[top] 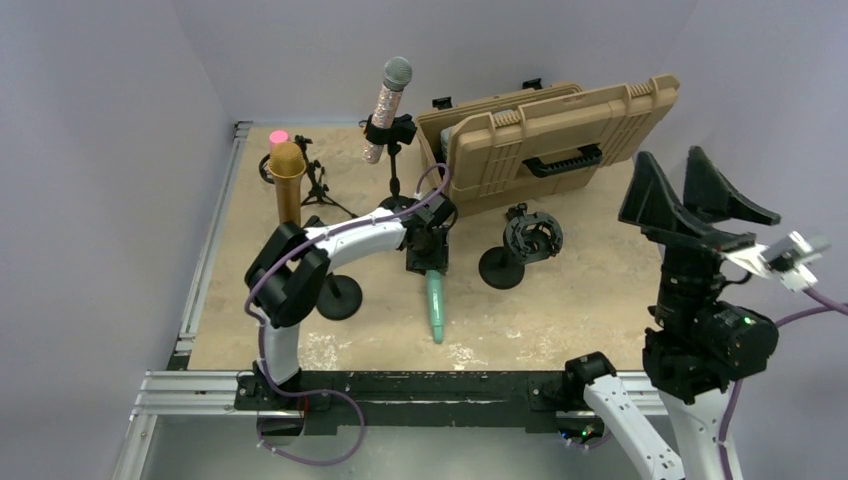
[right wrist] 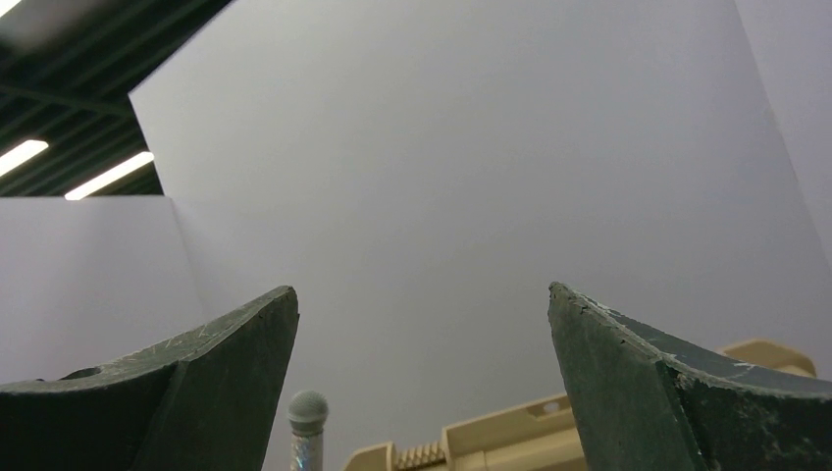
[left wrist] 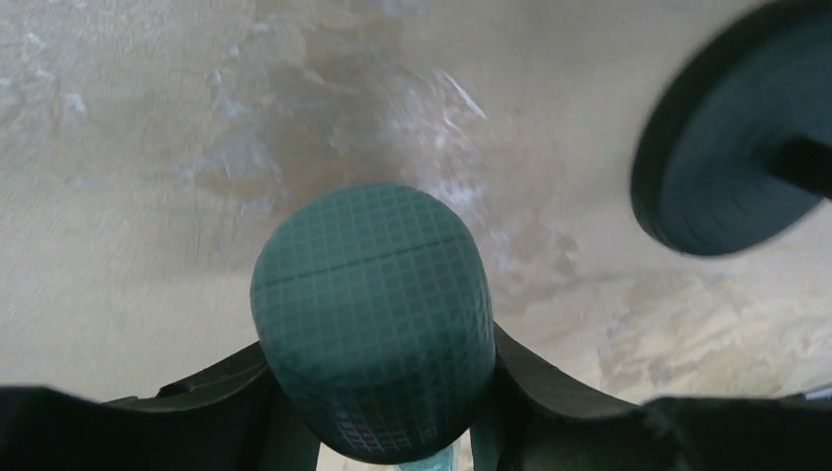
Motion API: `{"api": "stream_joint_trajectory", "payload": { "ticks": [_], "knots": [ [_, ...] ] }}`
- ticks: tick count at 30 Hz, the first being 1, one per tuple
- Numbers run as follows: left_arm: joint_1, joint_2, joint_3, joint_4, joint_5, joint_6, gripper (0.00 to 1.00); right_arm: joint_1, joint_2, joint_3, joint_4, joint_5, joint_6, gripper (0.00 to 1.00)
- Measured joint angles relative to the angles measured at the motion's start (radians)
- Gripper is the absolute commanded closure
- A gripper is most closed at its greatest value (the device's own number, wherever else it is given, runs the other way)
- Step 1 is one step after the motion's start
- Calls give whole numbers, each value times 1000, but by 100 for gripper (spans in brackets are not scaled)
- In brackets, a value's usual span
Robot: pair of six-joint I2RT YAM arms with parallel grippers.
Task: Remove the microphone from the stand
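A teal microphone (top: 436,303) lies on the tan table, its thin end toward the near edge. My left gripper (top: 428,260) is shut on its head end, low over the table. In the left wrist view the teal mesh head (left wrist: 373,314) fills the gap of the left gripper (left wrist: 378,378), with a dark finger (left wrist: 549,378) pressed to each side. The empty black stand (top: 528,236) with its clip and round base (top: 500,268) stands just right of it; the base also shows in the left wrist view (left wrist: 721,167). My right gripper (top: 670,158) is open, empty and raised at the right, pointing at the wall (right wrist: 422,294).
A gold microphone (top: 287,178) stands at the left over a round base (top: 340,297). A glittery microphone (top: 388,105) sits in a stand at the back. A small tripod (top: 318,180) and a pink object (top: 278,137) are at the back left. A tan hard case (top: 560,140) stands at the back right.
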Motion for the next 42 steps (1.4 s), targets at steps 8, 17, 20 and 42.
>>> {"api": "stream_joint_trajectory", "payload": {
  "ticks": [8,17,20,42],
  "knots": [
    [24,80,-6,61,39,-68,21,0,121,-29,-127,-11,9,3],
    [19,21,-63,84,29,-75,0,0,202,-21,-235,-27,69,3],
    [13,-31,-104,84,26,-51,0,0,253,23,-286,-33,106,5],
    [-108,-386,-235,274,181,288,7,0,456,159,-711,-143,237,27]
  ]
}}
